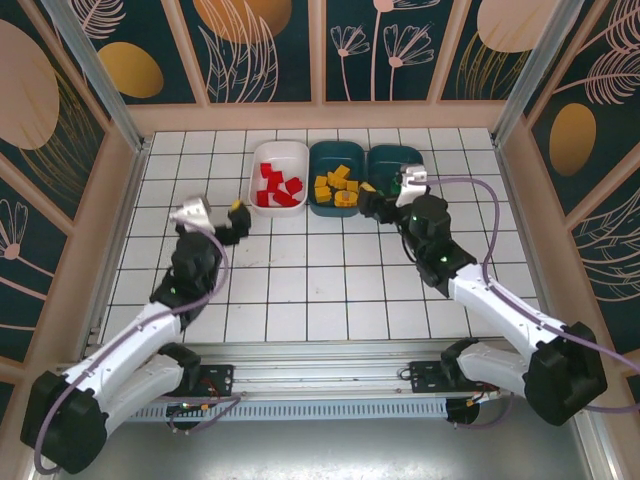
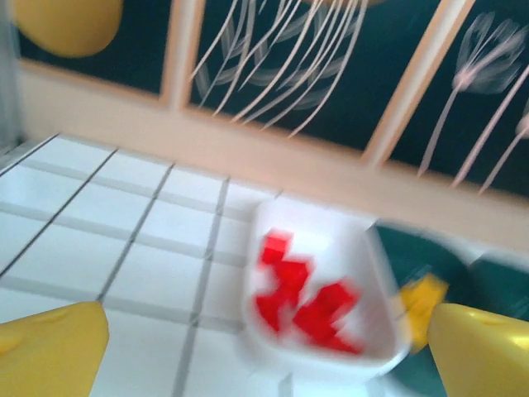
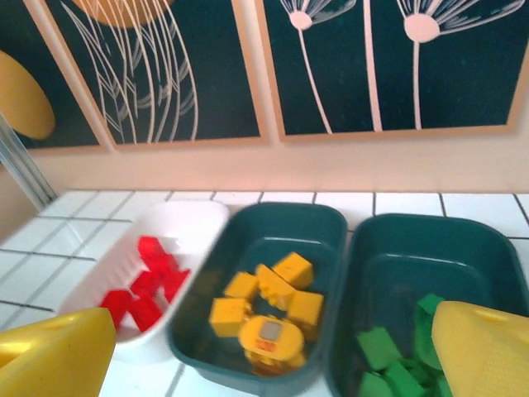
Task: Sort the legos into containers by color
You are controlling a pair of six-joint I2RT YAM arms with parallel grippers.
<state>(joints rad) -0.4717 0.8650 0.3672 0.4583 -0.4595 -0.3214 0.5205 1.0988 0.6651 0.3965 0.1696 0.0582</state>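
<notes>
Right now both pairs of jaws stand released and hold nothing. In the left wrist view the yellow fingertips [image 2: 50,351] sit wide apart with tiles and the white bin between them, and the right fingertips [image 3: 483,347] are spread the same way.

From above, you can place the left jaws over the tabletop [image 1: 300,290], just beside the near-left corner of the white bin [image 1: 285,152]. The right jaws hang at the near rims of the middle teal bin [image 1: 335,150] and the right teal bin [image 1: 395,158].

The red legos [image 1: 277,188] lie in the white bin, the yellow legos [image 1: 338,186] in the middle bin and the green legos [image 3: 397,364] in the right one. The sort looks close to finished, if not done.

To do this step well, raise each wrist clear of the rims before you swing it, so that no bin gets nudged. Then scan the tiles from above for any brick tucked beside the left arm [image 1: 150,320] or the right arm [image 1: 500,310].

The right wrist view gives you the green bricks plainly, while from above the wrist covers most of them. The left wrist view is blurred, good for colour and not for shape. The top view alone tells you how each arm stands to the bins.
</notes>
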